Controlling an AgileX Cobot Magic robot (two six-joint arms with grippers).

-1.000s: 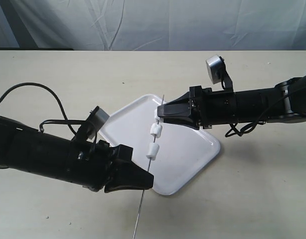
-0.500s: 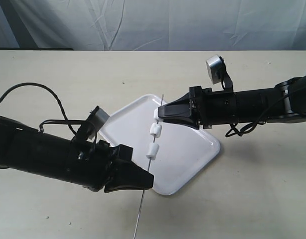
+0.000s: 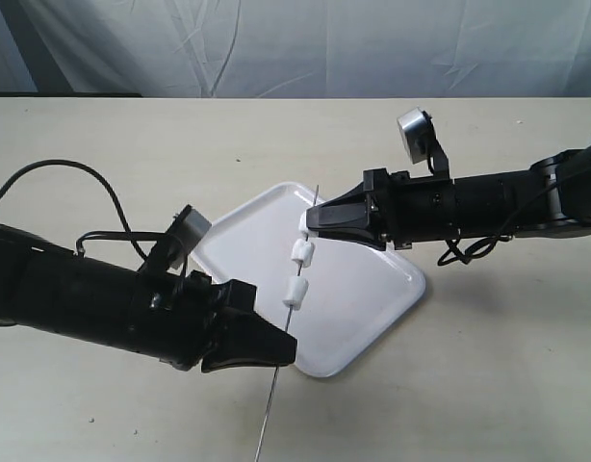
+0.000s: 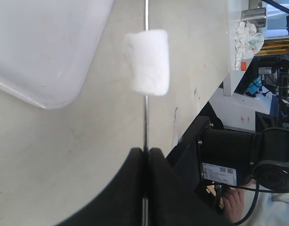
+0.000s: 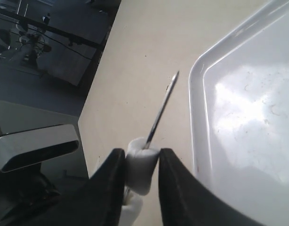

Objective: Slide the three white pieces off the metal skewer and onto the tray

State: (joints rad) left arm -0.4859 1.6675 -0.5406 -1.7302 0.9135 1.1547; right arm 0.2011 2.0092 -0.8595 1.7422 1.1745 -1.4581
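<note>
white pieces (image 3: 295,292): three on one skewer (image 4: 146,113); left claw (image 4: 146,155) grips skewer, right claw (image 5: 142,160) grips end piece (image 5: 140,172).

Looks like a robotics lab or test room. Shows in the bare pale worktop (image 3: 488,375) backed by a creased grey cloth (image 3: 305,48), in black machinery (image 4: 229,150) with a printed label (image 4: 219,173) just past the worktop's edge, in a cluttered white bench (image 4: 235,75), and in dark equipment stands (image 5: 31,28).
</note>
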